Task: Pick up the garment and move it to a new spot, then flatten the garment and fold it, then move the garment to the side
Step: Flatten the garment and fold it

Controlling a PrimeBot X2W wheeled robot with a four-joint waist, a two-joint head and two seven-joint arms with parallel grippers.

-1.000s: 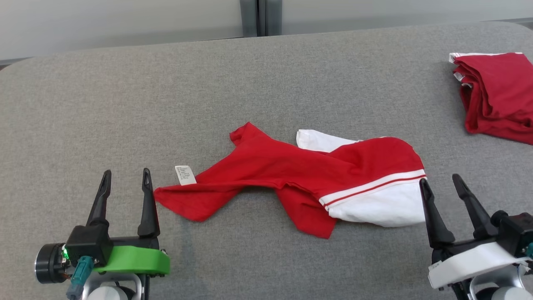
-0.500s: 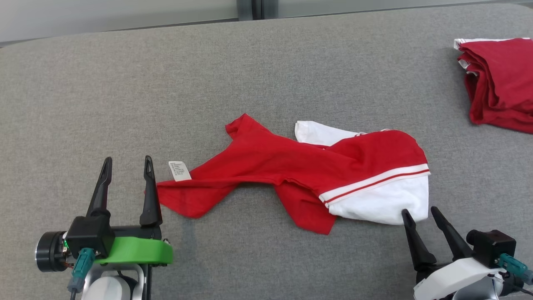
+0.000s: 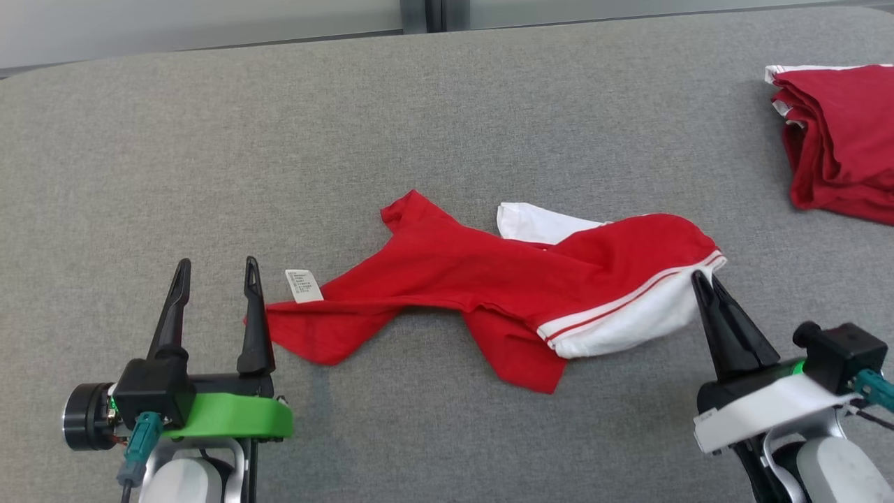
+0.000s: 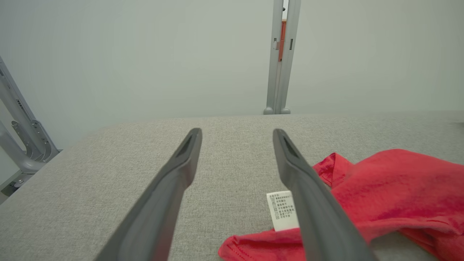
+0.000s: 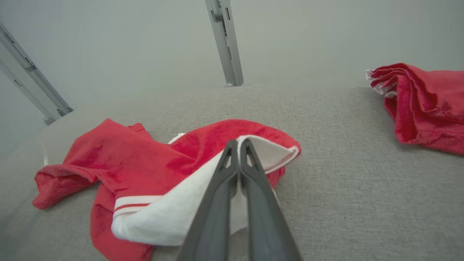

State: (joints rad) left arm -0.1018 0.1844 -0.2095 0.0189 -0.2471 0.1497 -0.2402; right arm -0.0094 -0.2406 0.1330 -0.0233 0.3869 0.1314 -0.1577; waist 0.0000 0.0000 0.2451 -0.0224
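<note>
Now the right claw (image 3: pixel 700 278) has moved in and pinched the white edge of the garment (image 3: pixel 454 279). The left claw (image 3: pixel 217 264), fingers apart, sits by its tag end. The garment lies crumpled on the grey table (image 3: pixel 209 140); a red pile (image 3: pixel 838 140) sits far right.

Two red-and-white garments — a crumpled garment (image 3: pixel 489 279) and a folded garment (image 3: pixel 838 140) — and one label (image 3: pixel 304 286).

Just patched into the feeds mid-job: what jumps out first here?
A crumpled red and white garment sprawls mid-table, and the right gripper is shut on its white hem, with that edge raised. The left gripper stands open by the garment's red left end, beside a white care label. A second red garment lies folded at the far right of the grey table.
</note>
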